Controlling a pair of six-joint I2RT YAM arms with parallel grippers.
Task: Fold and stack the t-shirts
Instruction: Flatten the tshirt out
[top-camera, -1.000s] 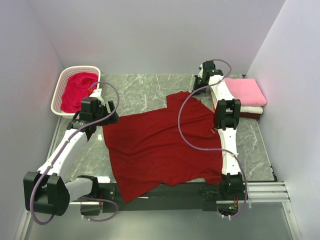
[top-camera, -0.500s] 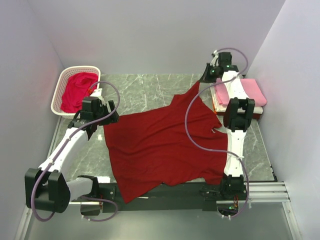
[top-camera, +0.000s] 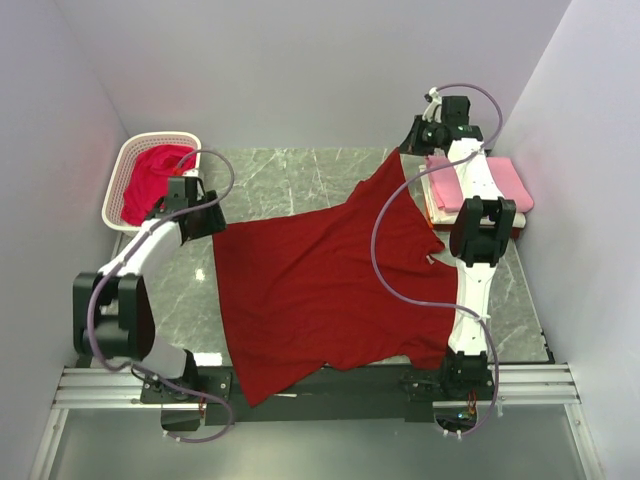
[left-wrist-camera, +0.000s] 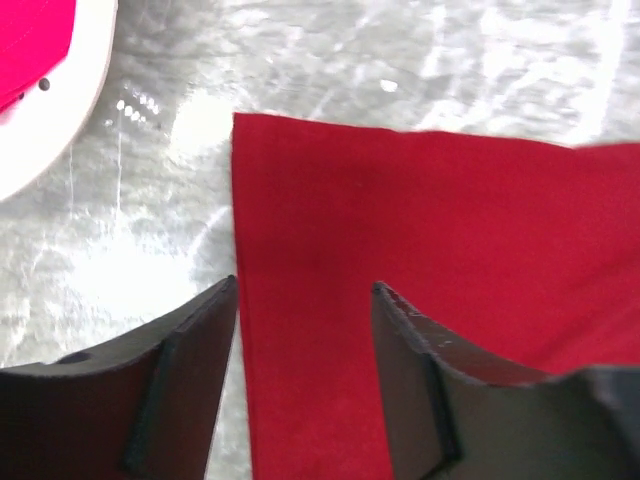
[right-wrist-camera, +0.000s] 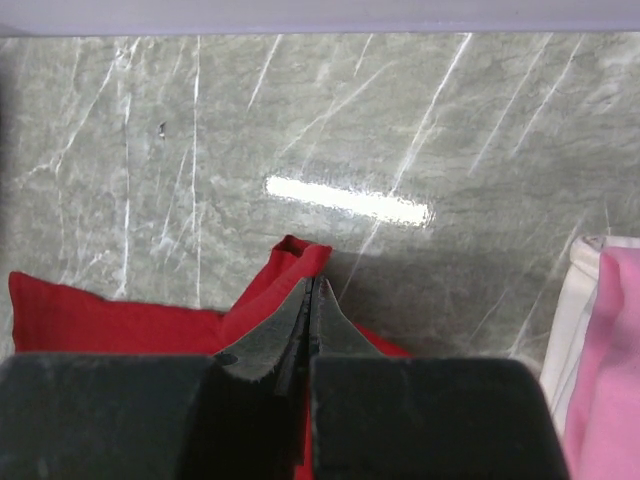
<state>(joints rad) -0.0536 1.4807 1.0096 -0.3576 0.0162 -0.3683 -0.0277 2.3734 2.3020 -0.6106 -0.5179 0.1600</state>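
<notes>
A large dark red t-shirt (top-camera: 320, 290) lies spread over the marble table (top-camera: 280, 185). One corner of it is drawn up toward the far right, and my right gripper (top-camera: 410, 146) is shut on that corner; in the right wrist view the cloth (right-wrist-camera: 290, 262) bunches round the closed tips (right-wrist-camera: 312, 285). My left gripper (top-camera: 208, 222) sits at the shirt's left corner. Its jaws (left-wrist-camera: 305, 290) stand open astride the cloth's edge (left-wrist-camera: 300, 200). A crimson t-shirt (top-camera: 152, 180) lies in the basket. Folded pink (top-camera: 485, 180) and white (top-camera: 440, 212) t-shirts are stacked at the far right.
The white lattice basket (top-camera: 118, 185) stands at the far left, its rim (left-wrist-camera: 70, 110) close to my left gripper. The folded stack (right-wrist-camera: 605, 380) lies just right of my right gripper. The shirt's hem hangs over the table's near edge (top-camera: 300, 385). Walls enclose three sides.
My right gripper has carried the shirt's corner farther back and to the right, stretching the cloth. My left arm has dipped lower, and its jaws have narrowed over the shirt's left edge.
</notes>
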